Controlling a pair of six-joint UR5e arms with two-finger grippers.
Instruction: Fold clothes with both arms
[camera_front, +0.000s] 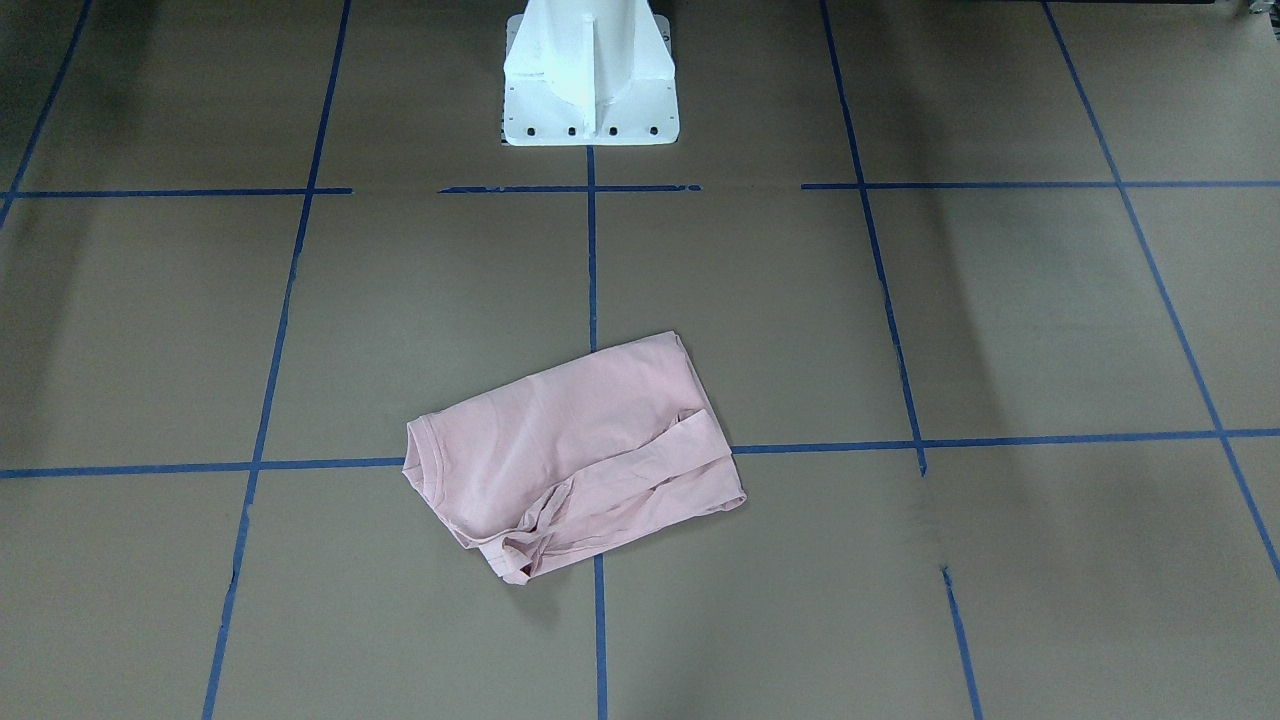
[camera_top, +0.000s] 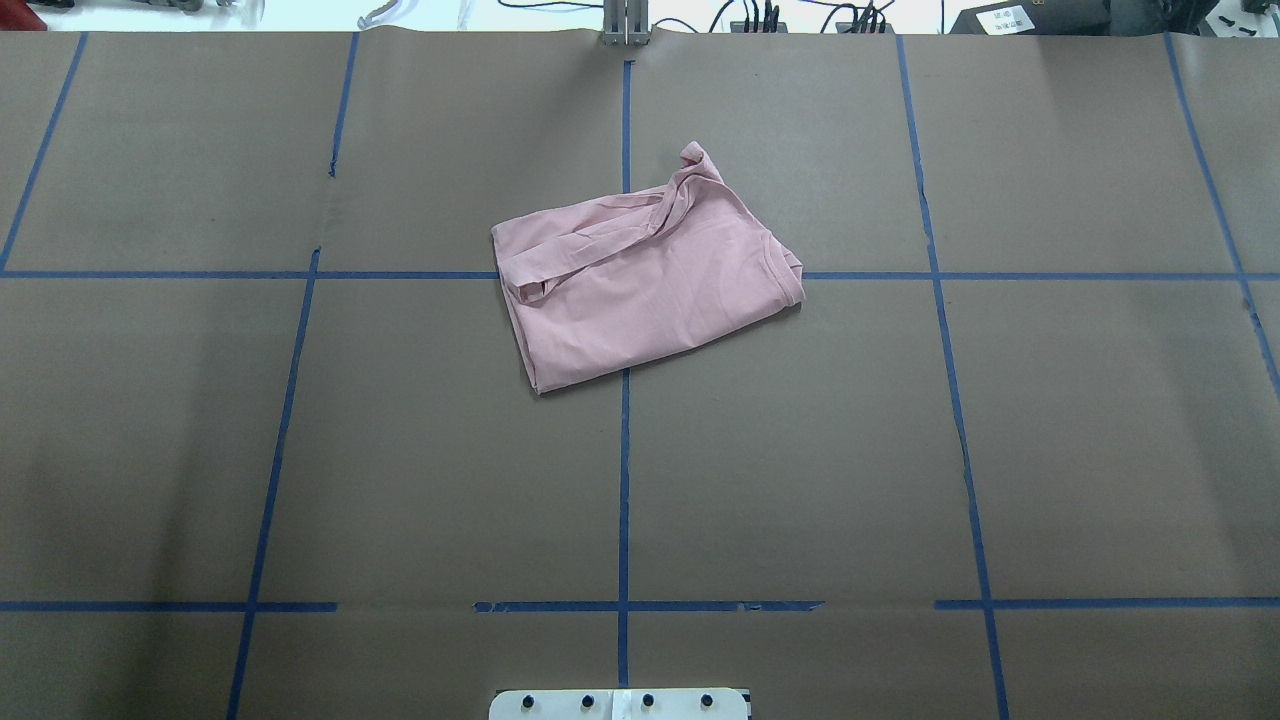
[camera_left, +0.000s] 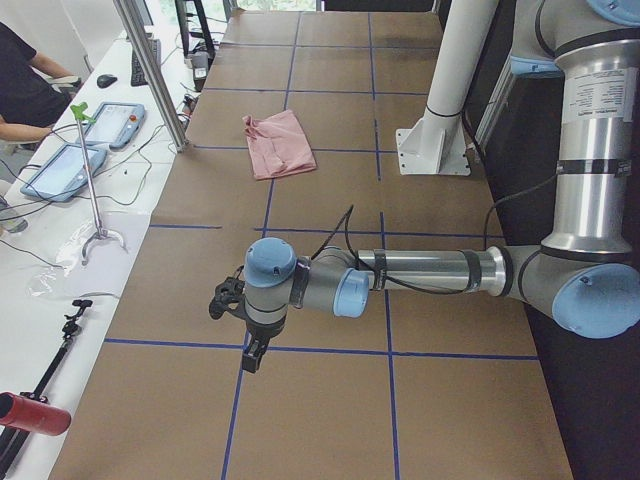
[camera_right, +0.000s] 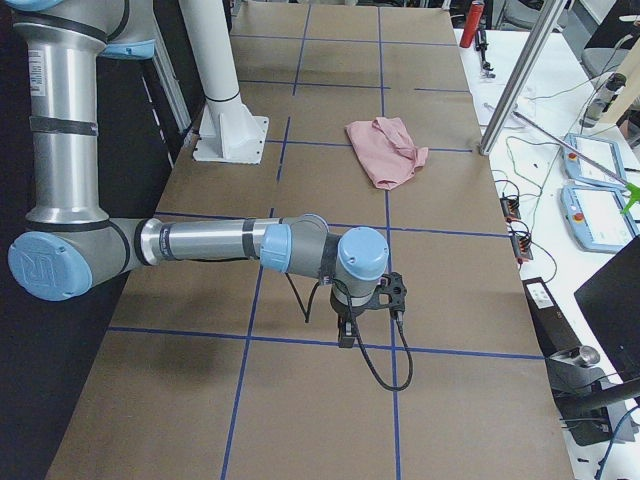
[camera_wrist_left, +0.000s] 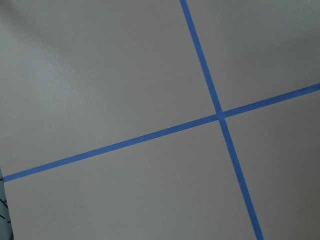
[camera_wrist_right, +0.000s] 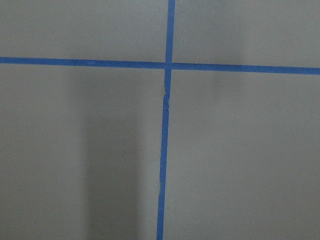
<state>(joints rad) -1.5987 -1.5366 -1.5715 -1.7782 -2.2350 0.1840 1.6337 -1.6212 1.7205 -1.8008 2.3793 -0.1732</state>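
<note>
Close in, the grey-and-silver left arm (camera_left: 420, 272) hangs low over the brown paper-covered table (camera_left: 330, 420). Its black skeletal left gripper (camera_left: 252, 350) points down at a blue tape line (camera_left: 300, 348). Fingers apart or together? I cannot tell from the side. At the opposite end it's the same for the right arm (camera_right: 210, 242) and right gripper (camera_right: 345, 328): no telling. Both wrist cameras show only paper and tape. Further out, beside the white pedestal base (camera_front: 588, 80), the pale pink T-shirt (camera_top: 645, 285) lies mid-table across a tape crossing, well apart from both grippers. It is folded into a rough rectangle with one sleeve strip (camera_top: 590, 240) rumpled on top. The folding looks all but finished to me. Any next move means bringing both arms to the centre to flatten that strip.
</note>
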